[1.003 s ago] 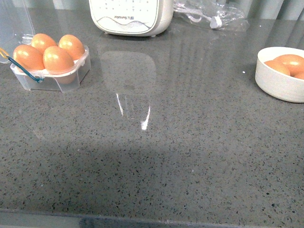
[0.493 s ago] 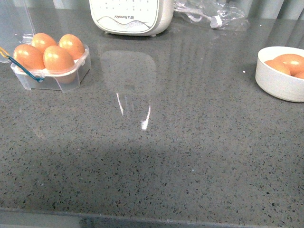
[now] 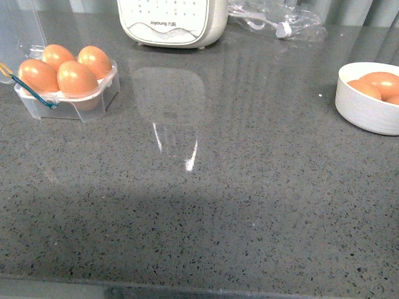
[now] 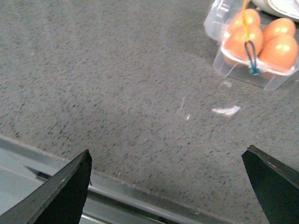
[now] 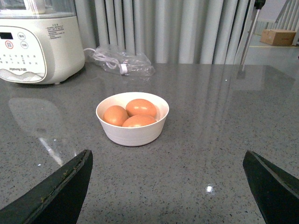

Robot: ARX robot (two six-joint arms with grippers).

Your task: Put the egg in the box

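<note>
Clear plastic four-cell box (image 3: 87,107), upper left in front view, full w/ orange-brown eggs (image 3: 76,78); spares in round white bowl (image 3: 361,109), right edge. Left gripper (image 4: 167,151) & right gripper (image 5: 167,154) splayed, empty. Egg's prob. light, slick, brittle: pinch gently across middle.

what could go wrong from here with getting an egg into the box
The box looks full: four eggs fill its cells, so another egg from the bowl would likely have no seat and could roll onto the counter. The three bowl eggs lie packed together, so the open right gripper may knock a neighbour while closing on one.
</note>
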